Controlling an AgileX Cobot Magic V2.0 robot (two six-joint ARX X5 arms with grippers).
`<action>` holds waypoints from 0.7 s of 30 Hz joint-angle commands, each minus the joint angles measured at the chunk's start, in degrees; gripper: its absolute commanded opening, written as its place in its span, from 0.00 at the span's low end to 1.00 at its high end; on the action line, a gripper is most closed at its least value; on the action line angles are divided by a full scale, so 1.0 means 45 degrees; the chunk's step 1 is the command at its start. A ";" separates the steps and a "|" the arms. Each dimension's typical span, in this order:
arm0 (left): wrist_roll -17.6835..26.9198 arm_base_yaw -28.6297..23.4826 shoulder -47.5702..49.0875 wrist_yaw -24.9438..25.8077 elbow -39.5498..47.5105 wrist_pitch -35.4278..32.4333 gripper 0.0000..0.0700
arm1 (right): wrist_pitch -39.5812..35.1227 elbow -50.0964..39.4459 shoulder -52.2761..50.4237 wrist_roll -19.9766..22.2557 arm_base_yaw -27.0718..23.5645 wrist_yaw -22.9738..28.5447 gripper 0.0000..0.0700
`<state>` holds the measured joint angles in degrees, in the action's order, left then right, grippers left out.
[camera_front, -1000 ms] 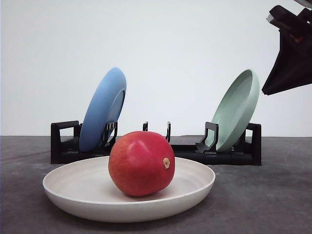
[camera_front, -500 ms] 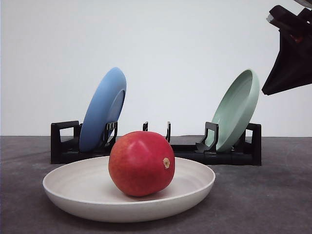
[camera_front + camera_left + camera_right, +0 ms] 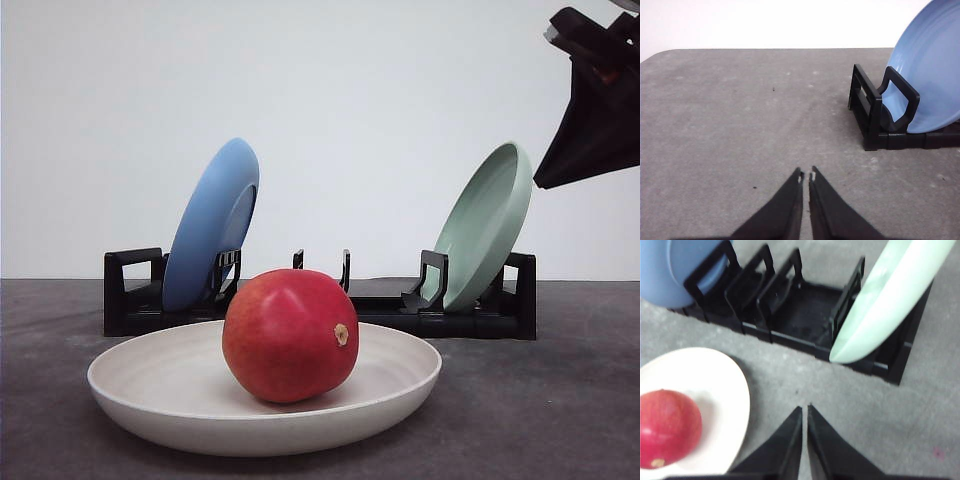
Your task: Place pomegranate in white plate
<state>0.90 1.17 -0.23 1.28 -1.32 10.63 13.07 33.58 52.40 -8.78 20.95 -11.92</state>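
Observation:
The red pomegranate [image 3: 290, 335] rests inside the white plate [image 3: 150, 400] at the front of the table, its tan nub facing right. In the right wrist view the pomegranate [image 3: 667, 427] lies on the white plate [image 3: 725, 390], off to one side of my right gripper [image 3: 804, 410], which is shut and empty, held in the air over bare table. The right arm [image 3: 595, 100] hangs high at the right edge of the front view. My left gripper [image 3: 806, 176] is shut with nothing in it, above bare grey table near the rack's end.
A black dish rack [image 3: 330, 305] stands behind the white plate, holding a blue plate [image 3: 210, 225] at its left end and a pale green plate [image 3: 485, 225] at its right end. The rack's middle slots [image 3: 765, 295] hold nothing. Grey table surrounds everything.
The right arm has shifted very slightly upward at the top right of the front view. The pomegranate and the plates have not moved.

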 commanded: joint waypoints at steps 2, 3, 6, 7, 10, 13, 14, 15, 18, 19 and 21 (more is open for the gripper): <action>0.0231 -0.0019 0.0019 0.0044 0.0141 0.0015 0.00 | -0.0327 0.0058 0.0068 0.0087 0.0053 -0.0005 0.02; 0.0231 -0.0019 0.0019 0.0044 0.0141 0.0015 0.00 | -0.0375 0.0058 0.0068 0.0087 0.0053 -0.0002 0.02; 0.0231 -0.0019 0.0019 0.0044 0.0141 0.0017 0.00 | -0.0521 0.0058 0.0068 0.0087 0.0053 -0.0005 0.02; 0.0231 -0.0019 0.0019 0.0044 0.0141 0.0016 0.00 | -0.0585 0.0058 0.0068 0.0088 0.0053 -0.0005 0.01; 0.0231 -0.0019 0.0019 0.0044 0.0141 0.0019 0.00 | -0.0877 0.0058 0.0068 0.0087 0.0053 -0.0005 0.01; 0.0231 -0.0019 0.0019 0.0044 0.0141 0.0015 0.00 | -0.1051 0.0058 0.0068 0.0091 0.0053 -0.0005 0.02; 0.0231 -0.0019 0.0019 0.0044 0.0141 0.0019 0.00 | -0.1072 0.0058 0.0068 0.0108 0.0053 -0.0005 0.02; 0.0231 -0.0019 0.0019 0.0044 0.0141 0.0017 0.00 | -0.0972 0.0056 0.0013 0.0575 0.0044 0.0099 0.02; 0.0231 -0.0019 0.0019 0.0044 0.0141 0.0015 0.00 | -0.0367 -0.0110 -0.0601 0.1552 -0.0040 0.0664 0.02; 0.0231 -0.0019 0.0019 0.0044 0.0141 0.0015 0.00 | -0.0277 -0.0284 -0.0898 0.1649 -0.0086 0.0830 0.02; 0.0231 -0.0019 0.0019 0.0044 0.0141 0.0017 0.00 | -0.0296 -0.0835 -0.1653 0.1739 -0.0306 0.1115 0.02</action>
<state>1.08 1.17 -0.23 1.28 -1.32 10.63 11.80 30.55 45.72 -2.93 19.76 -7.50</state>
